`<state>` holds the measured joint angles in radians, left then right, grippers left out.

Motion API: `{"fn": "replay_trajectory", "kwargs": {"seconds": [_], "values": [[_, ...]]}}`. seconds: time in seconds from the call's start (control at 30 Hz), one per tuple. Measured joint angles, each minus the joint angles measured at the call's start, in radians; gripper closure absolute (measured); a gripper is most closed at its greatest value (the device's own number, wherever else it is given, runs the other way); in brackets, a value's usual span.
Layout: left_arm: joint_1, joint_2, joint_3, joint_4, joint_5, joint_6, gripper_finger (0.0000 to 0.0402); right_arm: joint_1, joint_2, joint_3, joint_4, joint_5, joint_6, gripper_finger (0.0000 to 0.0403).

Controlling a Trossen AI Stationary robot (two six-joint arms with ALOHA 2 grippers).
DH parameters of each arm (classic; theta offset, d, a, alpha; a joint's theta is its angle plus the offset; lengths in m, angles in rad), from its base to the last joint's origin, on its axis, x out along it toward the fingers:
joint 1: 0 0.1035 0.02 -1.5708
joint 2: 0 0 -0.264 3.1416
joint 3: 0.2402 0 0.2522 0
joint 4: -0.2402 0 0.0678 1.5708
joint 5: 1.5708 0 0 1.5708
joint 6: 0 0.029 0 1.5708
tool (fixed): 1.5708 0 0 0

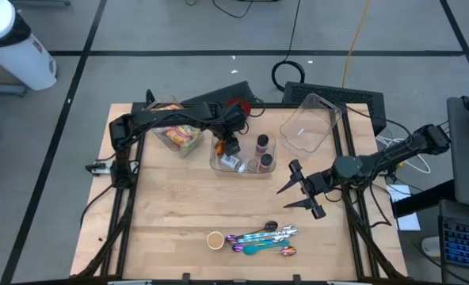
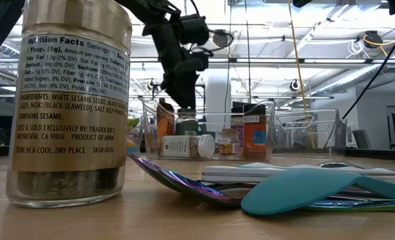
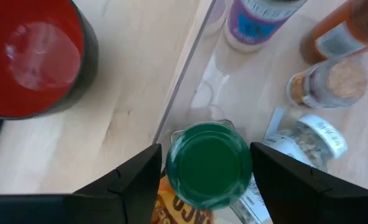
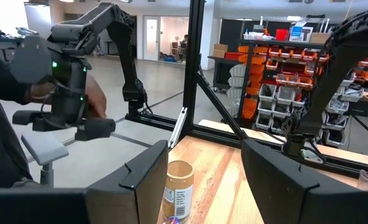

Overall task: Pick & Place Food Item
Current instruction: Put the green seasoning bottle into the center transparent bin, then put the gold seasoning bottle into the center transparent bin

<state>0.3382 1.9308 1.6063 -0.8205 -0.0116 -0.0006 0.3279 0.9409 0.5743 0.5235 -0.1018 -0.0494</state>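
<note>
Left gripper (image 3: pixel 206 171) — jaws spread around green-lidded jar (image 3: pixel 209 163) in clear bin (image 1: pixel 219 165) | right gripper (image 1: pixel 298 188) beside bin, open | risk — withdrawing fingers tip jar

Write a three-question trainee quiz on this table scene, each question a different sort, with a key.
1. True or false: the left gripper is over the clear bin.
2. The lid between its fingers is: A red, B green, C white.
3. Fill in: the measuring spoons lie beside the ____ jar.
Key: 1 true; 2 B, the green-lidded jar; 3 seasoning.
</note>
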Motion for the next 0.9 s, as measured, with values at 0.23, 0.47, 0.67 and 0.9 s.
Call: {"fn": "replay_trajectory", "kwargs": {"seconds": [0.23,0.47,0.67,0.9], "values": [[0.000,-0.070,0.002,0.000,0.009,-0.006,0.0149,0.000,0.000,0.000,-0.005,0.000,0.000,0.0206],[-0.036,-0.190,0.002,-0.063,0.028,-0.130,0.0149,0.001,0.000,0.000,-0.003,-0.001,0.000,0.0206],[-0.123,-0.293,0.002,-0.111,0.114,-0.188,0.0149,0.001,0.000,0.000,-0.003,-0.001,0.000,0.0206],[-0.317,-0.374,0.002,-0.092,0.249,-0.217,0.0149,0.001,0.000,0.000,0.000,-0.001,0.000,0.0206]]}}
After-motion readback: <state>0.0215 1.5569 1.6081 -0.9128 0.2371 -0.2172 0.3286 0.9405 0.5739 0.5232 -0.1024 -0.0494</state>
